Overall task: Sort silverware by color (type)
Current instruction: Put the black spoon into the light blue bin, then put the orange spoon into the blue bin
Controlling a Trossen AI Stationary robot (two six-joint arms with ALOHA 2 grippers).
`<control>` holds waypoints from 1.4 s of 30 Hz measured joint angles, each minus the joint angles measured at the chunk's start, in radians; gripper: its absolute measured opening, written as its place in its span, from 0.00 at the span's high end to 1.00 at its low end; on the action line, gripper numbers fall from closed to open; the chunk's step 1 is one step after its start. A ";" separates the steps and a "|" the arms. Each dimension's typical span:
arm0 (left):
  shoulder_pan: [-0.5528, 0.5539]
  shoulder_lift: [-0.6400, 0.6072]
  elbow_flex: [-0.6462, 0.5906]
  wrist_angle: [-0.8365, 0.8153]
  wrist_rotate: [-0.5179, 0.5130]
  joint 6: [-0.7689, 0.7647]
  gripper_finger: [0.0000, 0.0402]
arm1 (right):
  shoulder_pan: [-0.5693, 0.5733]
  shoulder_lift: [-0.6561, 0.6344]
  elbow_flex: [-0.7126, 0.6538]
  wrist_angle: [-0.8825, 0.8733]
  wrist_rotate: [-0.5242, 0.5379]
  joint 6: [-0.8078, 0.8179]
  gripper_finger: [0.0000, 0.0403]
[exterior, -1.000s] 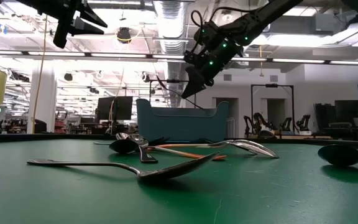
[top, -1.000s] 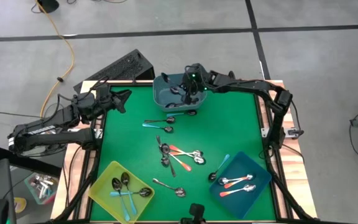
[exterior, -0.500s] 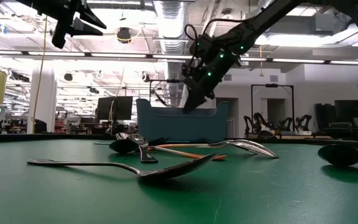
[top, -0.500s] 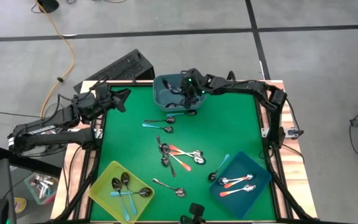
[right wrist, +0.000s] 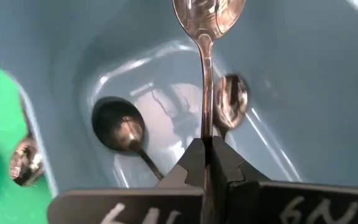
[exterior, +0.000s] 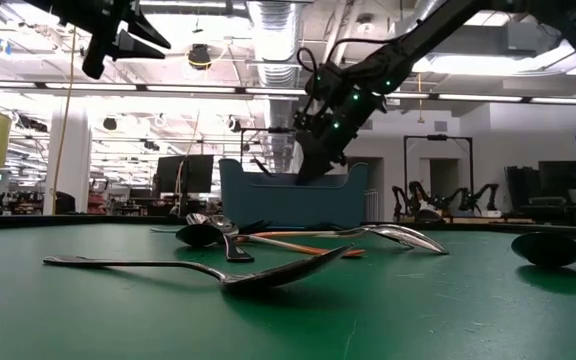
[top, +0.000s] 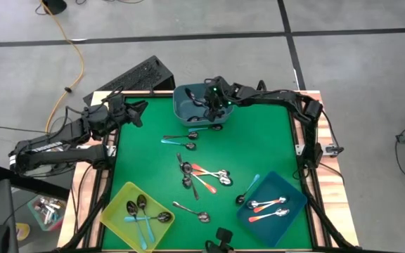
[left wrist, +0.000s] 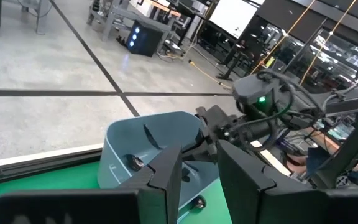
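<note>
My right gripper (right wrist: pixel 205 163) reaches down into the grey-blue bin (top: pixel 186 107) at the table's far middle, shut on a plain metal spoon (right wrist: pixel 207 37). Two more plain spoons (right wrist: pixel 118 132) lie on the bin's floor. My left gripper (left wrist: pixel 199 180) stands raised at the table's far left (top: pixel 140 112), open with nothing between its fingers. Loose spoons with teal, orange-red and plain handles lie on the green mat, one cluster (top: pixel 202 174) at the middle and a few (top: pixel 179 139) just in front of the bin. My right gripper pinches the spoon's thin handle (right wrist: pixel 204 134) between its two fingers. The fingers slant down into the bin from the table's right side and lie along the spoon. The bowl (right wrist: pixel 209 14) sticks out ahead of the fingertips, above the bin's floor. Whether it touches the wall, I cannot tell.
A yellow bin (top: pixel 121 200) with several spoons stands at the near left. A dark blue bin (top: pixel 294 191) with orange-red spoons stands at the near right. More spoons lie beside it (top: pixel 248 190) and near the front edge (top: pixel 192 211). A dark box (top: pixel 136 76) lies beyond the table's far left corner.
My right gripper has gone down into the grey-blue bin with the plain spoon, staying shut on it and rolling a little. The spoon's bowl has sunk to the bin's rim.
</note>
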 joint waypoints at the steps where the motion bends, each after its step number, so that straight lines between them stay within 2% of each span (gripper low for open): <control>1: 0.000 0.000 0.000 -0.001 -0.006 0.000 0.79 | 0.001 -0.001 0.000 0.002 0.000 -0.006 0.97; 14: 0.000 0.000 0.000 -0.003 -0.042 0.000 0.79 | -0.011 0.000 0.000 -0.015 0.000 -0.002 0.88; 30: 0.000 0.000 0.000 -0.006 -0.042 0.000 0.79 | -0.021 -0.026 0.002 0.016 0.001 -0.019 0.87; 36: 0.000 0.000 0.000 -0.008 -0.042 0.001 0.79 | -0.021 -0.072 0.081 -0.032 0.000 -0.019 0.87; 42: 0.000 0.000 0.000 -0.031 -0.035 0.003 0.79 | -0.014 -0.131 0.250 -0.140 -0.010 -0.019 0.87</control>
